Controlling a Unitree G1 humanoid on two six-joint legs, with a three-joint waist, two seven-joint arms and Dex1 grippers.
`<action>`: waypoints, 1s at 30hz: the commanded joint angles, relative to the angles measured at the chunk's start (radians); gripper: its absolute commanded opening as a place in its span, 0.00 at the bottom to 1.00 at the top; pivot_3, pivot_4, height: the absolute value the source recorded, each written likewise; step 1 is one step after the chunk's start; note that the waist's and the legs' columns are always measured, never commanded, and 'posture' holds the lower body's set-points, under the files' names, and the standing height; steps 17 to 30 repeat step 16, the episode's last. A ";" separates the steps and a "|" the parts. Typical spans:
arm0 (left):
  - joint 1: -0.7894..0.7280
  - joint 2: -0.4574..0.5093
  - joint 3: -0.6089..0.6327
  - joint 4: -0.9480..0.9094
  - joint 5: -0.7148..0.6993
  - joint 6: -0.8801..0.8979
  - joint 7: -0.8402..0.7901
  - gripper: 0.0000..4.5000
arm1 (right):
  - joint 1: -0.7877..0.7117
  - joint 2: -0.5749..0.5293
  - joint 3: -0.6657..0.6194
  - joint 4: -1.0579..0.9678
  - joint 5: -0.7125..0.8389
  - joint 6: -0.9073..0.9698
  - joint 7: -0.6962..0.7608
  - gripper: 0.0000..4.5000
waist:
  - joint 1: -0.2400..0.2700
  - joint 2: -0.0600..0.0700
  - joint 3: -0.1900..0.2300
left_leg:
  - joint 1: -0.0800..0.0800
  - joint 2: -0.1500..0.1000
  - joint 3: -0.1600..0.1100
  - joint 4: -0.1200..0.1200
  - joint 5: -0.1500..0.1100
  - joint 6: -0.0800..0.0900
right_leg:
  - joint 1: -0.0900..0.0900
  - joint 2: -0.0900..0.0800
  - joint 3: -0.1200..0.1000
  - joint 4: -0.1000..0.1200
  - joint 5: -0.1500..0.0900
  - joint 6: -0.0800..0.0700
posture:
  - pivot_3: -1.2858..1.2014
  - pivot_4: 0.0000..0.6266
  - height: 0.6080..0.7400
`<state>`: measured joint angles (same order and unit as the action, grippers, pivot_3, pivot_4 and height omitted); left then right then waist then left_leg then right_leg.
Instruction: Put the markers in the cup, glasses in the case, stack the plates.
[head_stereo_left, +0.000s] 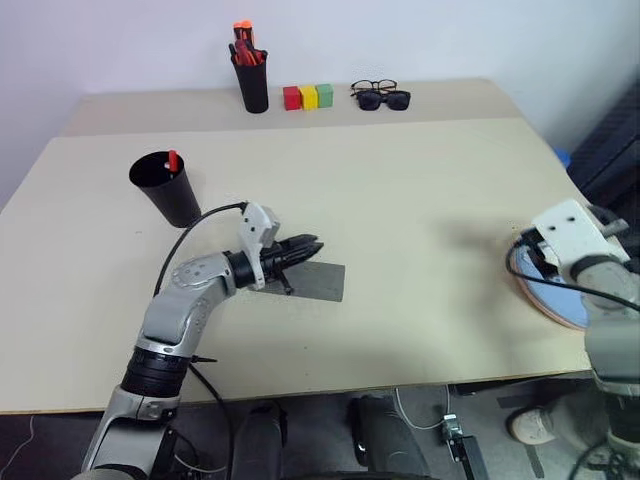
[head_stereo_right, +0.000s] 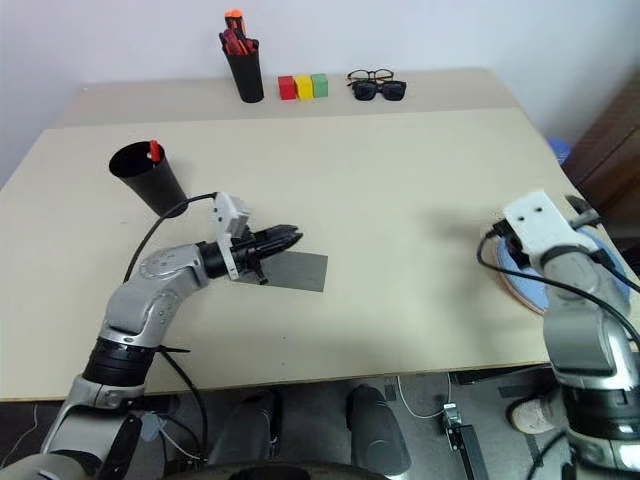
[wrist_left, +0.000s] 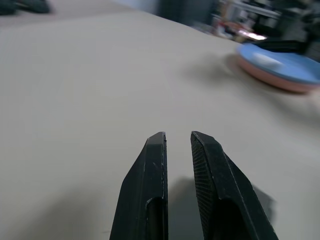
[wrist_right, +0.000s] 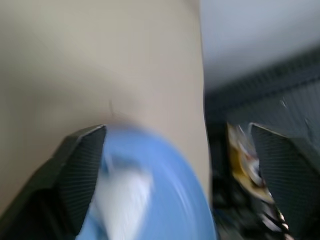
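The black cup (head_stereo_left: 166, 190) stands at the left of the table with a red marker (head_stereo_left: 172, 160) upright inside it. The grey case (head_stereo_left: 322, 281) lies closed and flat near the middle. Just above its left end, my left gripper (head_stereo_left: 316, 243) points level; its fingers (wrist_left: 150, 170) are nearly together with a thin slit and hold nothing. At the table's right edge the light blue plate (head_stereo_left: 572, 301) rests on the pink plate (wrist_left: 280, 82). My right gripper (wrist_right: 177, 126) hovers over them with its fingers wide apart and empty. The glasses are at the back of the table.
At the back of the table stand a tall black pen holder (head_stereo_left: 252, 82) with orange-red pens, three coloured blocks (head_stereo_left: 307, 96), a black-framed pair of spectacles (head_stereo_left: 374, 87) and dark sunglasses (head_stereo_left: 385, 100). Bare tabletop (head_stereo_left: 420, 200) lies between the arms.
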<state>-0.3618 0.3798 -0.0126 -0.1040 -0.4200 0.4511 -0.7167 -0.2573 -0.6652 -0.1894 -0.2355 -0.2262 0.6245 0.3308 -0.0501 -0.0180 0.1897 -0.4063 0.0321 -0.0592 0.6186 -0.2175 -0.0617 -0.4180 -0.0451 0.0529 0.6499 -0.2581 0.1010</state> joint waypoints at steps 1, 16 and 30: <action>0.069 0.006 0.100 -0.068 0.043 -0.048 0.124 0.16 | -0.079 0.089 0.011 0.027 0.141 -0.118 0.062 0.99 | -0.003 0.000 0.000 | 0.001 0.000 0.000 -0.001 0.000 0.000 | 0.000 0.000 0.000 0.000 0.000 0.000 | 0.52 0.24 1.00; 0.415 0.067 0.359 -0.246 0.152 -0.107 0.362 0.16 | -0.226 0.218 0.149 0.290 0.314 -0.333 0.259 0.99 | 0.016 0.000 0.000 | -0.001 -0.001 0.000 -0.001 0.000 0.000 | 0.001 -0.002 -0.001 -0.001 0.000 0.000 | 0.52 0.24 1.00; 0.415 0.067 0.359 -0.246 0.152 -0.107 0.362 0.16 | -0.226 0.218 0.149 0.290 0.314 -0.333 0.259 0.99 | 0.016 0.000 0.000 | -0.001 -0.001 0.000 -0.001 0.000 0.000 | 0.001 -0.002 -0.001 -0.001 0.000 0.000 | 0.52 0.24 1.00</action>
